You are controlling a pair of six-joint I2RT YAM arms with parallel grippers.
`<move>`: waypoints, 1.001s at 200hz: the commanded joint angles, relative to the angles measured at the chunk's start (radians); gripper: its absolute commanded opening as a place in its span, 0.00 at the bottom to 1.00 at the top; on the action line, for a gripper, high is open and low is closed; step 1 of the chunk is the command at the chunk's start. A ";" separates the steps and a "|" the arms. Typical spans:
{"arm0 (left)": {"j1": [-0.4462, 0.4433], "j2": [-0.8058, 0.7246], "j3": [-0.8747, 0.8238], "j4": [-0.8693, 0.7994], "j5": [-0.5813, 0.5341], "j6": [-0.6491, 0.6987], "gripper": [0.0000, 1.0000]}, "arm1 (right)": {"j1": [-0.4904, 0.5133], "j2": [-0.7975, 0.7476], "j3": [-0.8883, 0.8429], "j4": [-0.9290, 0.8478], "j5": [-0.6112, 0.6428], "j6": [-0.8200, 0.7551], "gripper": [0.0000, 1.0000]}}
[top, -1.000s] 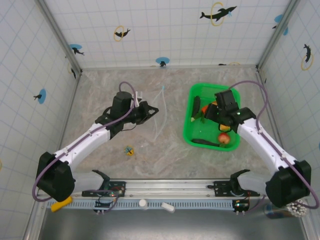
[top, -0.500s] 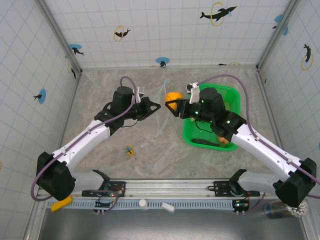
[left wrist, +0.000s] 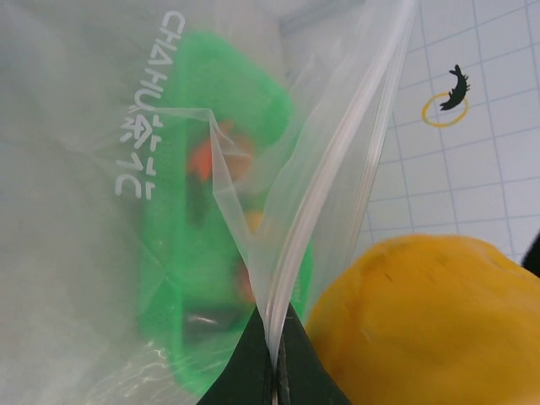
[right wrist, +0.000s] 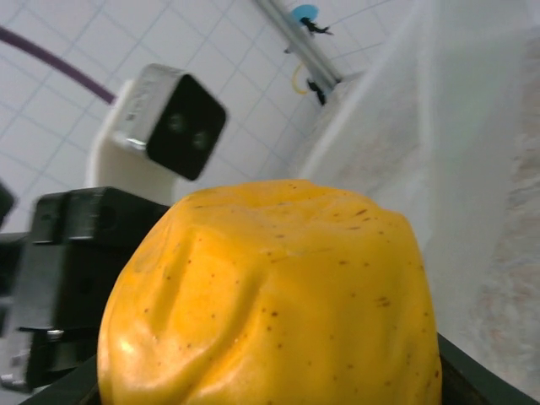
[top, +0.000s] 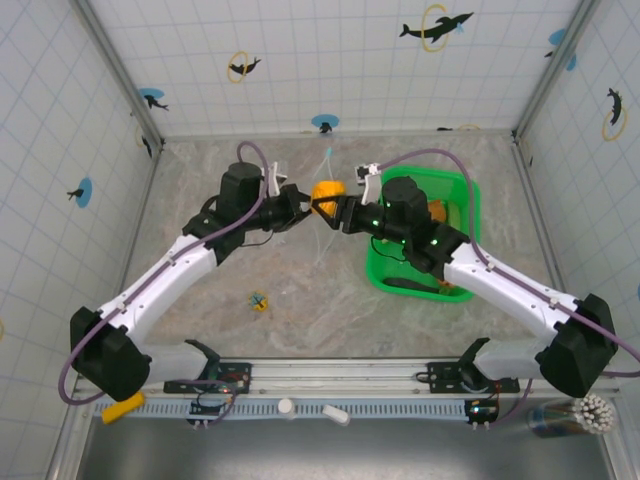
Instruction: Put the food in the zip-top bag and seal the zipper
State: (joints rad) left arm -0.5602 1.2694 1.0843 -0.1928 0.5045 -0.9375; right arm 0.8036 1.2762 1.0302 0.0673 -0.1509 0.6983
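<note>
- The zip-top bag (left wrist: 126, 169) is being pinched at its mouth edge by the left fingers (top: 303, 207), which are being pressed together on the zipper (left wrist: 339, 169).
- The bag's clear film is being held up over the counter (top: 330, 310) and is hanging slack.
- An orange toy fruit (top: 325, 191) is being gripped between the right fingers (top: 336, 207), just beside the bag's mouth and the left fingertips.
- The remaining food, among it a dark green long piece (top: 403, 285), is being kept in the green basket (top: 472, 240), to the right of the bag.
</note>
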 commanded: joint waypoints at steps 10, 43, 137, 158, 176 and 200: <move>-0.006 -0.025 0.070 -0.032 0.022 0.043 0.00 | -0.003 0.010 -0.015 -0.126 0.175 -0.068 0.64; -0.006 -0.020 0.098 -0.038 0.021 0.044 0.00 | 0.008 0.041 0.028 -0.240 0.272 -0.118 0.66; -0.007 -0.013 0.126 -0.067 -0.008 0.066 0.00 | 0.063 0.098 0.154 -0.399 0.403 -0.217 0.94; -0.006 -0.016 0.117 -0.071 -0.021 0.073 0.00 | 0.063 0.100 0.163 -0.398 0.370 -0.226 0.95; -0.006 -0.016 0.105 -0.066 -0.024 0.075 0.00 | 0.064 0.094 0.163 -0.385 0.330 -0.230 0.97; -0.006 -0.013 0.086 -0.056 -0.025 0.074 0.00 | 0.062 0.082 0.158 -0.352 0.264 -0.227 1.00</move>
State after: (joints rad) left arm -0.5621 1.2694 1.1801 -0.2592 0.4896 -0.8883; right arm 0.8646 1.3808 1.1435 -0.3138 0.1852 0.4801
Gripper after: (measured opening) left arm 0.049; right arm 0.998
